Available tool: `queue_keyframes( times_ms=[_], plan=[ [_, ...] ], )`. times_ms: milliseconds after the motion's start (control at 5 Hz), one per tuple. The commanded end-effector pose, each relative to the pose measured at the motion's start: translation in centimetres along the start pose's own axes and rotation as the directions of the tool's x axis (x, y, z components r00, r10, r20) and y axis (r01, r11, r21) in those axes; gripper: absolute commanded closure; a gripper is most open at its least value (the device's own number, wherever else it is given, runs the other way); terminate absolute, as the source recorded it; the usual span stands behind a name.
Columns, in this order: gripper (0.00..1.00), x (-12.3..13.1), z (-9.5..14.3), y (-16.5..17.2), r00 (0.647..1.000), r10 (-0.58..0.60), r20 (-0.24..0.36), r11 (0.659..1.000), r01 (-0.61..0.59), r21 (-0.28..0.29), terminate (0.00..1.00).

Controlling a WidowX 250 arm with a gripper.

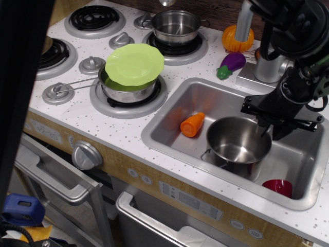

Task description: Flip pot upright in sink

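Note:
The large shiny steel pot (237, 143) stands upright, mouth up, on the floor of the silver sink (169, 114), right of the middle. Its wire loop handle shows at its front left. My gripper (271, 130) reaches down from the black arm at the pot's right rim. One finger is inside the rim and the other outside, so it is shut on the rim. The pot looks empty inside.
An orange carrot (192, 124) lies in the sink left of the pot. A red cup (278, 187) sits in the front right corner. On the stove are a pan (126, 92) with a green plate (134, 64) and a smaller pot (176, 25). An eggplant (231, 64) and a pumpkin (237, 38) lie behind the sink.

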State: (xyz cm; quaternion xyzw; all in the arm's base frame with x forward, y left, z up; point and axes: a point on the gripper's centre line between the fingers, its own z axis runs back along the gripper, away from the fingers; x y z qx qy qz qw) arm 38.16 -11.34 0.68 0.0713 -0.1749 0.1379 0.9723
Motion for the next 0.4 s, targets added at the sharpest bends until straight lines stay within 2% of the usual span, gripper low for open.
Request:
queue_keyframes(
  times_ms=[0, 200],
  plan=[
    [0.0, 0.85, 1.22, -0.44, 0.998, 0.013, 0.053, 1.0, -0.012, -0.02, 0.0],
    [0.0, 0.85, 1.22, -0.44, 0.998, 0.013, 0.053, 1.0, -0.012, -0.02, 1.0]
  ],
)
